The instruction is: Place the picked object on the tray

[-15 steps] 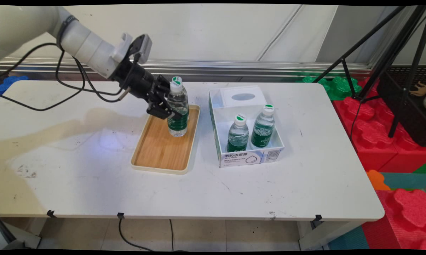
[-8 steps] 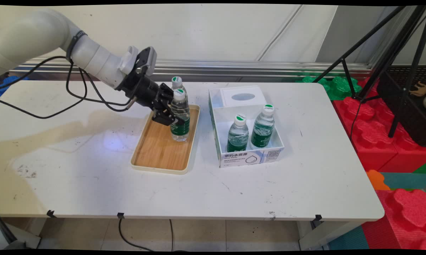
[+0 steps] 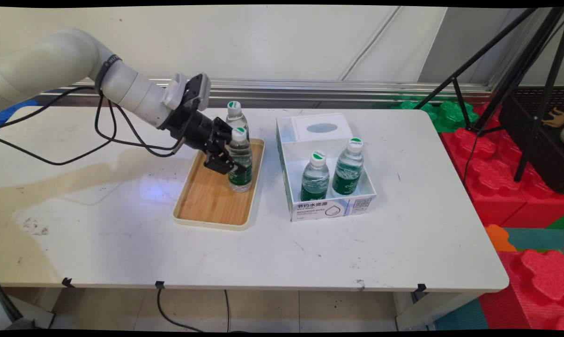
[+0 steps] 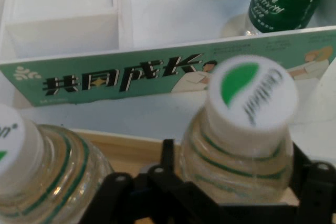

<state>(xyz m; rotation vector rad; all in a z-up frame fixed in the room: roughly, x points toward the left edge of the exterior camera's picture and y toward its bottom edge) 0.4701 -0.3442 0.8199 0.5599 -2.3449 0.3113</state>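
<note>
My black gripper (image 3: 232,164) is shut on a clear water bottle (image 3: 240,161) with a green label and white cap, held upright over the right side of a wooden tray (image 3: 207,196). In the hand view the held bottle (image 4: 242,140) fills the centre between the black linkage, its cap toward the camera. A second, like bottle (image 3: 235,117) stands at the tray's far end, just behind the gripper; it shows at the hand view's lower left as a second bottle (image 4: 37,177).
A white and green cardboard box (image 3: 331,206) stands right of the tray, holding two more bottles (image 3: 315,175) (image 3: 348,166) and a tissue box (image 3: 320,126). In the hand view the box wall (image 4: 157,74) runs across. Red foam blocks and a black tripod lie off the table's right.
The gripper has carried the bottle down and slightly to the right over the tray, away from the second bottle at the far end. The grip has stayed shut.
</note>
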